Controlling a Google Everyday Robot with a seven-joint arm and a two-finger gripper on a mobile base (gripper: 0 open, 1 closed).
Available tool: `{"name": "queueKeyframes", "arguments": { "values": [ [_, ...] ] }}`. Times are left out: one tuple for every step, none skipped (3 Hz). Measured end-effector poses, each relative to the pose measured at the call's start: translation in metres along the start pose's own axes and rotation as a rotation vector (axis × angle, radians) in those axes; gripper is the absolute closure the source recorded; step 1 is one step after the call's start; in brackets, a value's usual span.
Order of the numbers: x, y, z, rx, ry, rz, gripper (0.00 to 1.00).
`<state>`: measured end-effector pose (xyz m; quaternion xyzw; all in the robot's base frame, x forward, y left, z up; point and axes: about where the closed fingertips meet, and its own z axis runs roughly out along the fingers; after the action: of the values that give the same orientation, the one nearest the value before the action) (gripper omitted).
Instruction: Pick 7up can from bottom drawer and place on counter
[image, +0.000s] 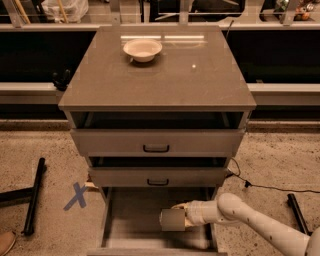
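The 7up can (171, 220) is mostly hidden behind a small flat grey square over the bottom drawer (132, 220), which is pulled open with a plain grey floor. My gripper (179, 216) reaches in from the right and is shut on the can, with the white arm behind it. The can sits right of the drawer's middle, at or just above the floor. The counter (160, 82) is the broad grey-brown top of the cabinet, well above the gripper.
A white bowl (142, 49) stands at the back of the counter. Two upper drawers (156, 143) with black handles stick out slightly above the open one. A blue tape X (77, 195) and a black bar (34, 195) lie on the floor at left; a cable (270, 188) lies at right.
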<state>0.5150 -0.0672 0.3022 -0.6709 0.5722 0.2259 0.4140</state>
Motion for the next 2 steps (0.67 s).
{"name": "queueKeyframes", "arguments": {
  "values": [
    [-0.016, -0.012, -0.031, 0.04, -0.001, -0.034, 1.0],
    [-0.052, -0.028, -0.086, 0.115, -0.006, -0.101, 1.0]
  ]
}}
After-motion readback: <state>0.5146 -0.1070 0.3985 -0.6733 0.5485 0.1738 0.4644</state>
